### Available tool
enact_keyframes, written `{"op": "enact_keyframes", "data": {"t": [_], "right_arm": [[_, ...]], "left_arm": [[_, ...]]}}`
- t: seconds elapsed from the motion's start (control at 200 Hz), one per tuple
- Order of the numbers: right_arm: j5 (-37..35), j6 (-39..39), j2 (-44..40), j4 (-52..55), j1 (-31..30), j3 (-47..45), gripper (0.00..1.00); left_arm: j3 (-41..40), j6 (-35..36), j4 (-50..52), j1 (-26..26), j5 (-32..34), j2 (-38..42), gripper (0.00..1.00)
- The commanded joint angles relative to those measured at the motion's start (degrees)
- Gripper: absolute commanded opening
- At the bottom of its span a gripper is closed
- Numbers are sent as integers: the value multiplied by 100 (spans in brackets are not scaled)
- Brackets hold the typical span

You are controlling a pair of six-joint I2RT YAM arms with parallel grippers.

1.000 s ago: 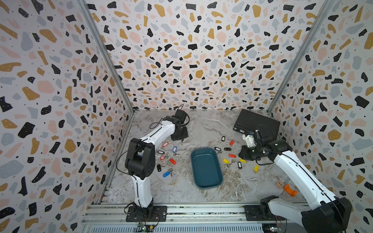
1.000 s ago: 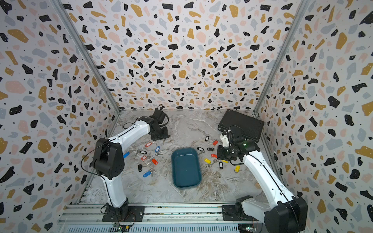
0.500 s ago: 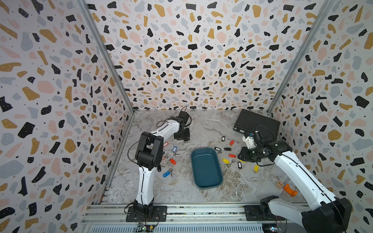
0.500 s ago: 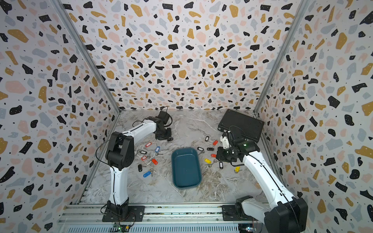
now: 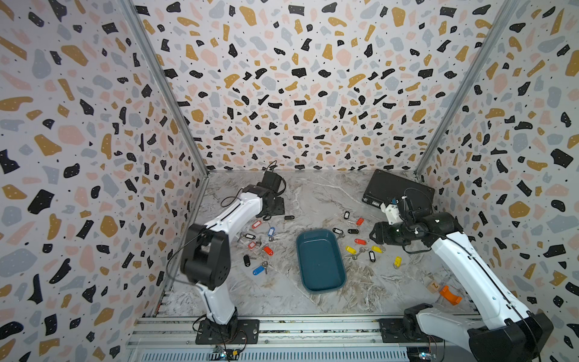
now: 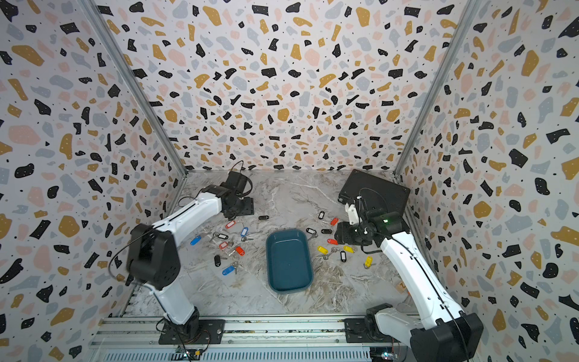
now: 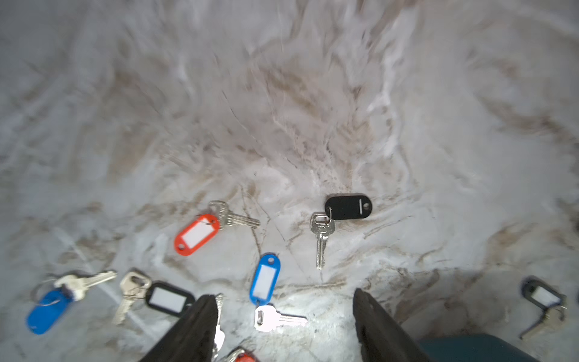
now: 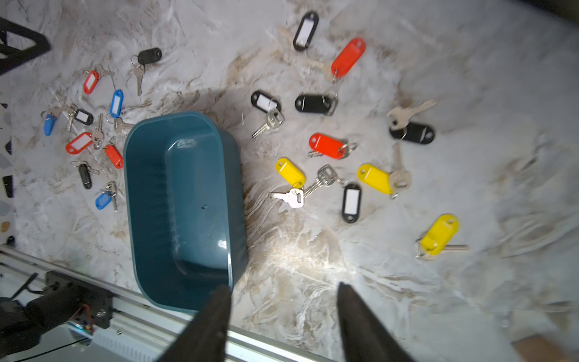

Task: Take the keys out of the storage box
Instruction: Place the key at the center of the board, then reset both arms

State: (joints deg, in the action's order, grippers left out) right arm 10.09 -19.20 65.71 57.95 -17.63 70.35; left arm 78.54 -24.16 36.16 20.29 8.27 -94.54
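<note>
My left gripper [image 7: 283, 294] hangs with its fingers spread wide and nothing between them. My right gripper [image 8: 282, 285] is parted just as wide and grips nothing either. The storage box [image 5: 320, 260] sits flat and upright on the marble-patterned table [image 5: 313, 194] between my two arms, its long sides running away from my bases. The keys [image 5: 351, 249] that I can see all lie on the table outside the box, in two loose scatters, one off each long wall. My left gripper is above the table past the box's far left corner. From that wrist I see a blue-tagged key [image 7: 264, 279] just ahead of my fingers. Farther out lies a black-tagged key [image 7: 347, 207], apart from the rest of the left scatter. A corner of the box [image 7: 476, 348] shows at the edge of that view. My right gripper hovers over the scatter to the right of the box's far end. From that wrist I see a yellow-tagged key [image 8: 289, 172] near the box's right wall, and a red-tagged key [image 8: 326, 145] just beyond it. A black briefcase [image 5: 398, 191] lies closed well beyond the box's far right corner.
</note>
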Motion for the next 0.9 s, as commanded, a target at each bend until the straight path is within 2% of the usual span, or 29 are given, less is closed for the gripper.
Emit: {"op": "enact_keyframes", "data": {"t": [0.0,0.075,0.15,0.24,0.3,0.37,0.436,0.521,0.601,0.691,0.776,0.821,0.896], "right_arm": [[-976,488,26,94,13,749,99],[-1450,701,-28,-369,14,949,99],[-1784,961,-346,-1312,12,743,99],[-2063,1414,-920,-3004,14,-146,99],[-2162,1988,-1348,-4533,14,-1165,99],[-2385,2982,-1705,-6378,12,-2475,99],[-2992,3478,-1683,-7603,49,-3437,99],[-3148,3431,-1298,-7732,338,-4002,99],[-3276,2910,-861,-8427,504,-4611,100],[-3013,2688,-36,-9128,645,-4768,99],[-3227,2611,962,-9366,675,-4542,99],[-3147,2481,1353,-9075,697,-4351,99],[-3043,2659,1876,-10049,704,-4588,99]], "left_arm": [[-695,605,-1516,-25,214,1994,76],[-1599,910,-2750,-30,149,3286,86],[-2447,1289,-3975,-34,148,4315,95],[-3479,2273,-5361,-27,86,4986,100],[-4047,2906,-6027,-34,299,5122,100],[-4502,3334,-6420,-99,826,5091,100],[-4858,3419,-6586,-325,922,4966,100],[-5242,3131,-6655,-696,921,4730,100],[-5496,2822,-6728,-839,1107,4524,100],[-5664,2649,-6739,-938,1085,4159,100],[-5778,2459,-6856,-999,1229,3646,100],[-5861,2305,-6982,-1042,1204,3365,100],[-5681,2190,-6988,-1118,1273,3013,100]]}}
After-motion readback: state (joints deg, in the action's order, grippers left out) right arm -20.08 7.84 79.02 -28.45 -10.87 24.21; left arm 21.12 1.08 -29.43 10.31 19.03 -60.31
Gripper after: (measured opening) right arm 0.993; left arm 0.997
